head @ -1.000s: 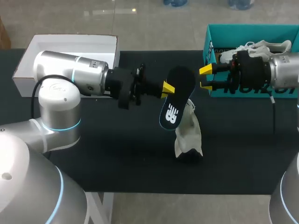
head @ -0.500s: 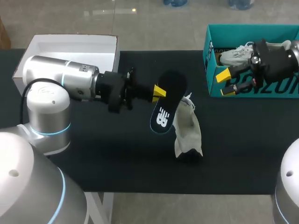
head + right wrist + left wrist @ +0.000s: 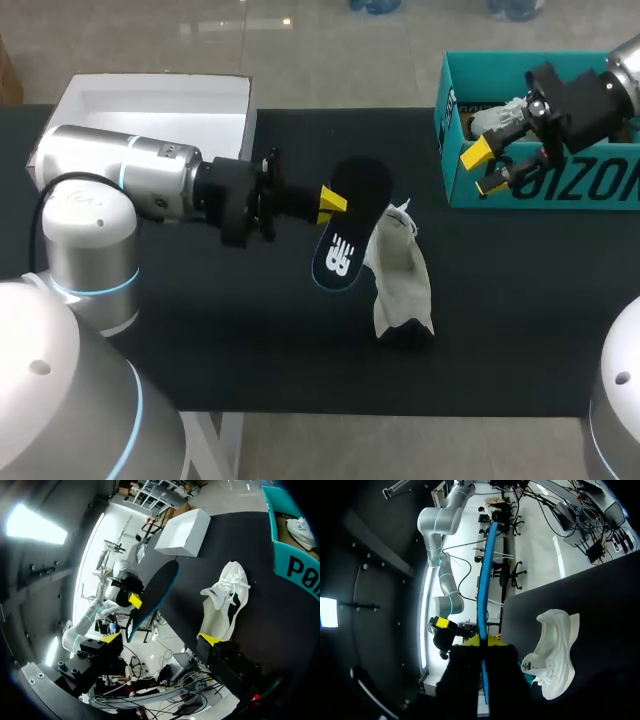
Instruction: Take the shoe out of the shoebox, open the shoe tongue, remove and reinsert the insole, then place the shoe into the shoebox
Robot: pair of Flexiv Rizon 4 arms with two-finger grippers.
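My left gripper is shut on a black insole and holds it in the air over the middle of the table. The left wrist view shows the insole edge on, pinched between the yellow tips of that gripper. A white shoe lies on the black table just right of the insole and below it. My right gripper hangs wide open and holds nothing, at the front wall of the teal shoebox. From the right wrist, its open gripper faces the insole and the shoe.
A second pale shoe lies inside the teal shoebox. A white open box stands at the back left of the black table. My left arm stretches across the table's left half.
My right gripper has stayed wide open and pulled back to the right, away from the insole's tip. My left gripper has carried the insole a little to the left.
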